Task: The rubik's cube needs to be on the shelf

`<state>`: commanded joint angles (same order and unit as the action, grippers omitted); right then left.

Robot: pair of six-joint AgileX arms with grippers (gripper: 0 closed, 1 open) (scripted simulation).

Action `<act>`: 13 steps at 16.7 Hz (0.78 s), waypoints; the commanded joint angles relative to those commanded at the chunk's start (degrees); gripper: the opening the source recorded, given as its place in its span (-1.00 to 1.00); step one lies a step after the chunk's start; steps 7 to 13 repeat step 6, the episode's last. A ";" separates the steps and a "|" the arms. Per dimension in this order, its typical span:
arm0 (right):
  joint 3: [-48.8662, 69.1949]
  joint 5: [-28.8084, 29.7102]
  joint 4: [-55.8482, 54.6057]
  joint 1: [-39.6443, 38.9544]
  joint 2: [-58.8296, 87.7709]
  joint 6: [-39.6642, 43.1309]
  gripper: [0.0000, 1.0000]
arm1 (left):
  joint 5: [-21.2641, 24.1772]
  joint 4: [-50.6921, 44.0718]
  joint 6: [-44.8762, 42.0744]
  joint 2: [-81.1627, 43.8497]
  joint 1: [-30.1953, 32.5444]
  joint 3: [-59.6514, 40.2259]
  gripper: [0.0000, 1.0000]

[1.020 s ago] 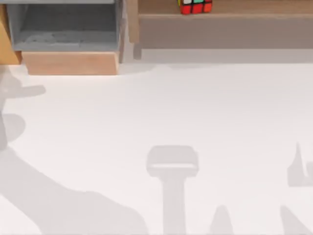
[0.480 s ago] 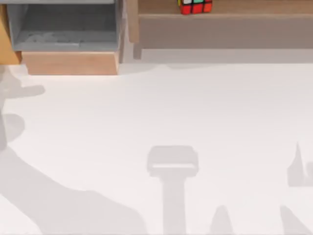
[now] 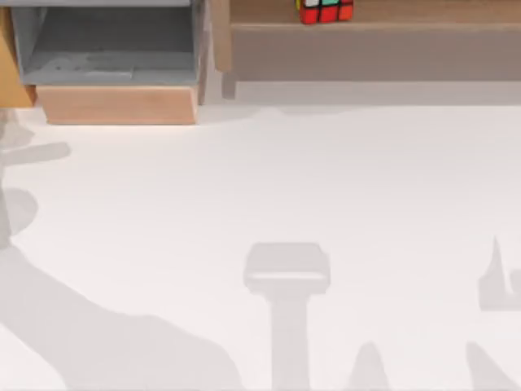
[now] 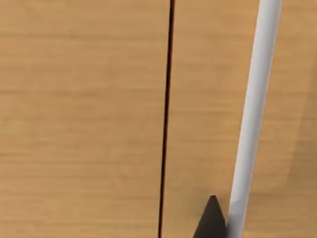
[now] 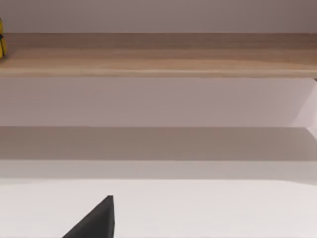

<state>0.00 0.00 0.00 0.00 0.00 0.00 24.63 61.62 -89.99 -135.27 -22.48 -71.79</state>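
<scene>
Against the frame a second ago, I see nothing moved; only the shadow at the bench (image 3: 260,187) far left shifts a touch. Rubik's cube (image 3: 325,10) sits on the shelf (image 3: 374,49), square to its front edge, red faces forward; no writing legible. Right tool (image 5: 96,220): shelf board ahead and above it, yellow cube edge at the side. Left tool (image 4: 212,220) faces wood panel. Cannot tell either tool's grip state.

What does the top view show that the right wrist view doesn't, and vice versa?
Top view: the cube's red and green squares, the grey-lined compartment at the table's left, the shelf's post, and arm shadows on the table. Right wrist view: a dark fingertip and the open gap under the shelf. Both: the shelf, the white table, and the cube on the shelf.
</scene>
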 joint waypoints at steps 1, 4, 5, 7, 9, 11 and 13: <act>0.00 0.00 0.00 0.00 0.00 0.00 1.00 | 0.00 0.00 0.00 0.00 0.00 0.00 1.00; 0.00 0.00 0.00 0.00 0.00 0.00 1.00 | 0.00 0.00 0.00 0.00 0.00 0.00 1.00; 0.00 0.00 0.00 0.00 0.00 0.00 1.00 | 0.00 0.00 0.00 0.00 0.00 0.00 1.00; 0.00 0.00 0.00 0.00 0.00 0.00 1.00 | 0.00 0.00 0.00 0.00 0.00 0.00 1.00; 0.00 0.00 0.00 0.00 0.00 0.00 1.00 | 0.00 0.00 0.00 0.00 0.00 0.00 1.00; 0.00 0.00 0.00 0.00 0.00 0.00 1.00 | 0.00 0.00 0.00 0.00 0.00 0.00 1.00; 0.00 0.00 0.00 0.00 0.00 0.00 1.00 | 0.00 0.00 0.00 0.00 0.00 0.00 1.00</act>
